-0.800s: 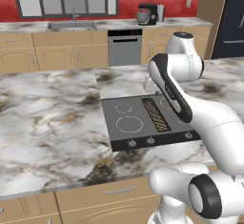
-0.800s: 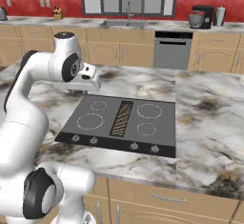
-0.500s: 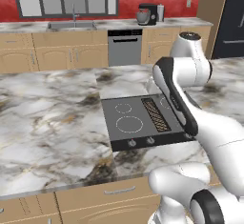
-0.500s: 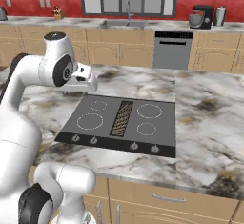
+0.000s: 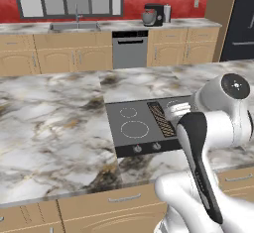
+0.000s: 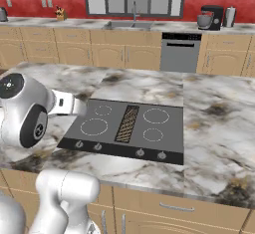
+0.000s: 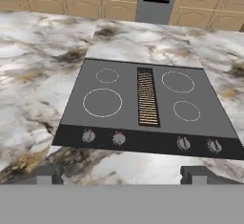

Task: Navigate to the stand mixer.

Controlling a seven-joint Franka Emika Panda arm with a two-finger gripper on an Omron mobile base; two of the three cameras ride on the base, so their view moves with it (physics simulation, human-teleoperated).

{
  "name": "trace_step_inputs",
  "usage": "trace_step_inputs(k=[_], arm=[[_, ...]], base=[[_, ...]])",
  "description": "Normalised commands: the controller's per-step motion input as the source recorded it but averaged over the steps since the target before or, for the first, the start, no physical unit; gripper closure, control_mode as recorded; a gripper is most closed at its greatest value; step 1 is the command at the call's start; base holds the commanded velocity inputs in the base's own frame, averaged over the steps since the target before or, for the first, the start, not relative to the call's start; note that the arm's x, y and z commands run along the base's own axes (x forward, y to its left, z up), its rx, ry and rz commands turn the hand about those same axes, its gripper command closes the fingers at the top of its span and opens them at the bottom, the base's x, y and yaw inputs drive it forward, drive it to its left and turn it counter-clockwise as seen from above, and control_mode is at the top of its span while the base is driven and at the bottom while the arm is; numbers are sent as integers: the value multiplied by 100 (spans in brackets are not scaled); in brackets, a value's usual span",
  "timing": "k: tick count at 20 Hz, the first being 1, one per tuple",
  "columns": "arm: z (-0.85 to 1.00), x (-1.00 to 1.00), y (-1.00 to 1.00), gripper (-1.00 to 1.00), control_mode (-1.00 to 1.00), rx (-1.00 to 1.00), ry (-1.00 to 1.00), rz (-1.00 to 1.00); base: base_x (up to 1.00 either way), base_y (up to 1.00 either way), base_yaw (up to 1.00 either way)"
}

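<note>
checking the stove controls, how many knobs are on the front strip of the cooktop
4, all in a row on the dark front strip of the flat grey island cooktop: two left of centre, two toward the right end. None looks hidden.

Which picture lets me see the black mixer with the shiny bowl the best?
The right base view shows the stand mixer best: its black head and silver bowl are plain on the far counter, beside the pale canister. The left base view shows the mixer too, about as small. In the hand view only a sliver peeks in at the top edge.
</note>
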Motion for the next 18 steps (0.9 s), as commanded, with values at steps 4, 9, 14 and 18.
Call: trace_step_inputs(k=[4, 9, 14, 18], arm=[[10, -75, 0, -100, 100, 0, -30, 0], [0, 0, 0, -100, 100, 0, 0, 0], [0, 0, 0, -100, 100, 0, 0, 0], [0, 0, 0, -100, 100, 0, 0, 0]], base=[[-25, 0, 0], [-100, 54, 0], [-64, 100, 0], [-37, 100, 0]])
